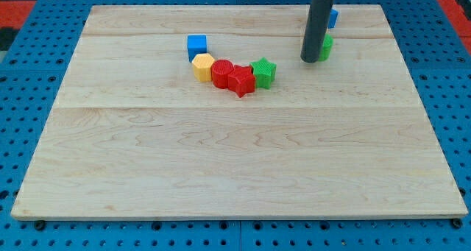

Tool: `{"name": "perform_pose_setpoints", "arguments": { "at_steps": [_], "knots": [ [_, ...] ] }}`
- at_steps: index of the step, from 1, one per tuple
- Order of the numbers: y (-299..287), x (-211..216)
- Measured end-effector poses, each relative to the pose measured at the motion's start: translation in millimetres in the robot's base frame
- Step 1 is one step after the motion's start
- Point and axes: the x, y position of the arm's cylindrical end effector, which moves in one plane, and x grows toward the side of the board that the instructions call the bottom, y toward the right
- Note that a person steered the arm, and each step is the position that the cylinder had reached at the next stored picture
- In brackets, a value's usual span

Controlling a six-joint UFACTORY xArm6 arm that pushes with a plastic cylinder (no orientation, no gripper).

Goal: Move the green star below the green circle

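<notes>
The green star point(263, 71) lies on the wooden board point(235, 155), at the right end of a touching row of blocks near the view's top centre. The green circle point(325, 47) is to its upper right, mostly hidden behind the dark rod. My tip point(310, 59) rests on the board just left of the green circle and to the right of the green star, with a gap between tip and star.
Left of the green star sit a red star point(241, 82), a red circle point(222, 72), a yellow hexagon point(203, 66) and a blue cube point(196, 46). Another blue block point(333, 18) peeks out behind the rod near the top edge.
</notes>
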Motion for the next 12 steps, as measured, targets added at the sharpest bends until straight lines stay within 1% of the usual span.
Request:
{"name": "perform_pose_setpoints", "arguments": {
  "at_steps": [1,2,3,4,5,6,8,9,10,11,12],
  "knots": [
    [-41,18],
    [-72,20],
    [-81,2],
    [-131,15],
    [-142,32],
    [-140,47],
    [-84,48],
    [-72,69],
    [-44,77],
    [-13,77],
    [3,62]
  ]
}}
